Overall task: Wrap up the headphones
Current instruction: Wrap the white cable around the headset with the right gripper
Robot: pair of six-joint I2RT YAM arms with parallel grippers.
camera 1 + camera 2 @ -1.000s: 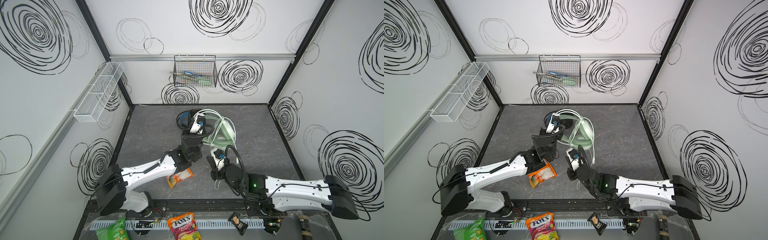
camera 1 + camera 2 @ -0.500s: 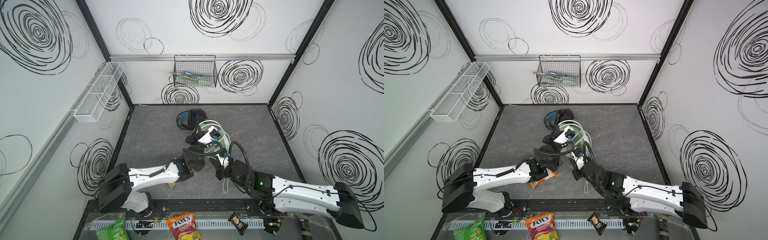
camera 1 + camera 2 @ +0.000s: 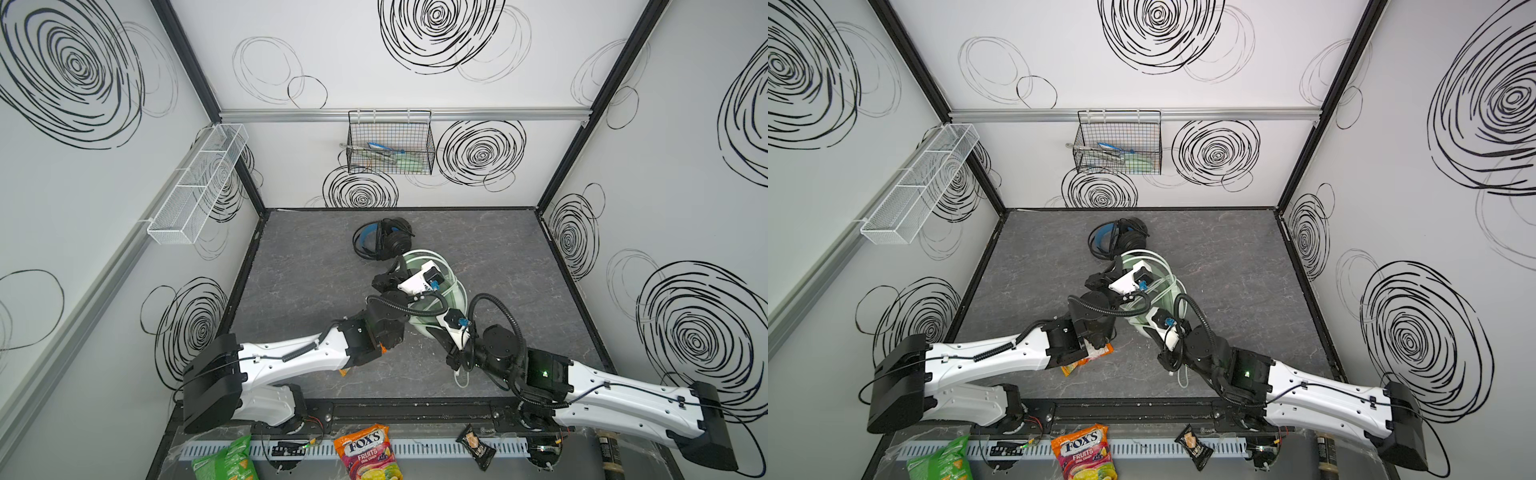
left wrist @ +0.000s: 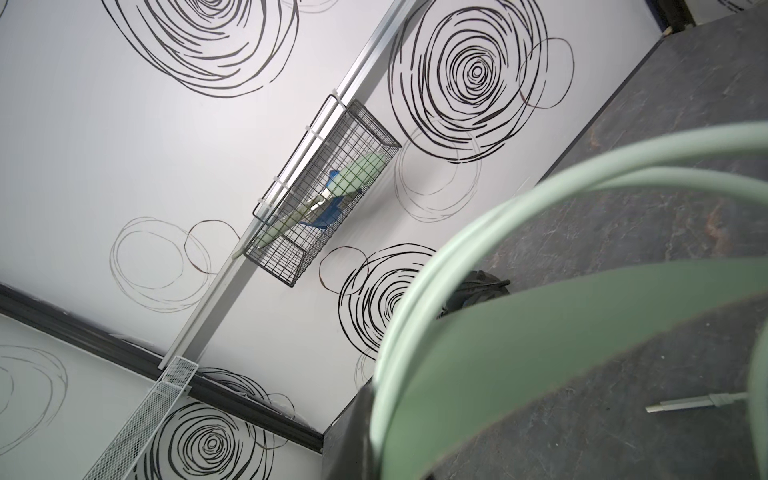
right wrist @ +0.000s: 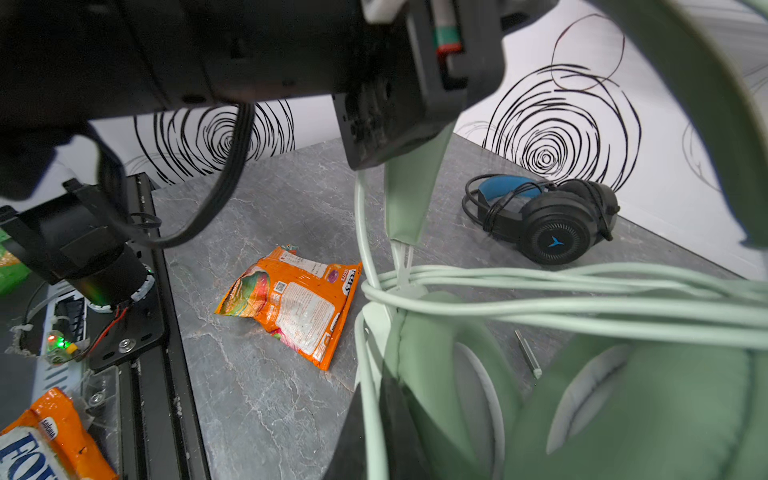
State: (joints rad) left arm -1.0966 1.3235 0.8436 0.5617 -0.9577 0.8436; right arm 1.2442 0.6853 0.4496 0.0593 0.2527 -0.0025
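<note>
The black headphones [image 3: 384, 243] [image 3: 1119, 241] [image 5: 552, 226], with a blue inner band and the cable wound round them, lie at the back middle of the floor. The mint-green headphones [image 3: 451, 291] [image 3: 1167, 286] are held up in the middle. My left gripper [image 3: 401, 268] [image 3: 1119, 266] [image 4: 386, 449] is shut on their headband [image 4: 540, 332]. My right gripper [image 3: 432, 330] [image 3: 1148, 328] [image 5: 374, 449] is shut on their pale cable [image 5: 365, 249], right beside an ear cup [image 5: 449, 374]. Several cable turns [image 5: 582, 299] run across the headset. A cable loop [image 3: 459, 376] hangs below the right wrist.
An orange snack bag [image 5: 291, 299] [image 3: 1086, 361] lies under my left forearm. A jack plug [image 5: 528, 353] [image 4: 685, 403] rests on the floor. A wire basket [image 3: 390, 143] hangs on the back wall, a white mesh shelf [image 3: 199, 183] on the left wall. Snack packets [image 3: 368, 455] sit beyond the front rail.
My left gripper has carried the mint headset away from the black one, toward the front. The right gripper moved right with the cable. My left forearm now covers most of the orange bag.
</note>
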